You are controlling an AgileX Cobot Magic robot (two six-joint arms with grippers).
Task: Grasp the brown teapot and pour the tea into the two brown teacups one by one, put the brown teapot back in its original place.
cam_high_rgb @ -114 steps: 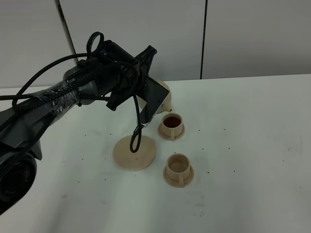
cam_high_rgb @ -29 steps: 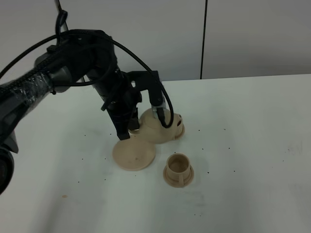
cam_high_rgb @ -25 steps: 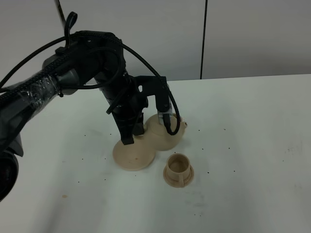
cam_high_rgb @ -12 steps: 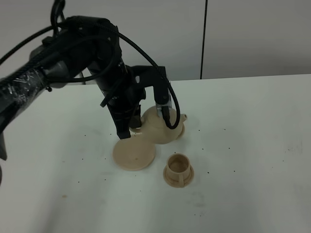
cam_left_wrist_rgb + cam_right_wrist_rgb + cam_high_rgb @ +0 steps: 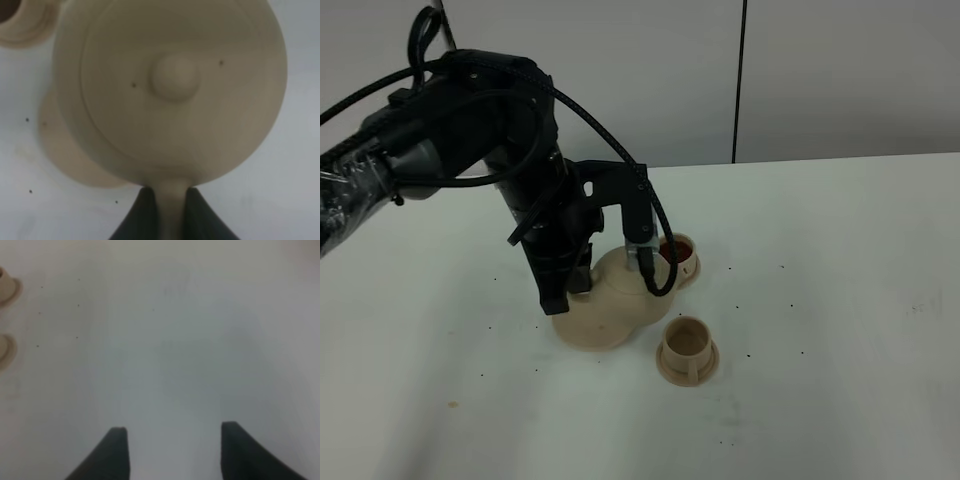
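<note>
The brown teapot stands upright over the flat round plate, its original place; whether it touches the plate I cannot tell. My left gripper is shut on the teapot's handle. In the left wrist view the lid knob faces the camera, the handle sits between the dark fingers, and the plate pokes out on one side. The far teacup holds dark tea. The near teacup looks pale inside. My right gripper is open over bare table.
The white table stretches to the right of the cups. The left arm's black cables loop over the teapot, close to the far cup. Both cups show at the right wrist view's edge.
The left arm has carried the teapot from in front of the far cup toward the front left and lower, over the plate. The far cup now shows again.
</note>
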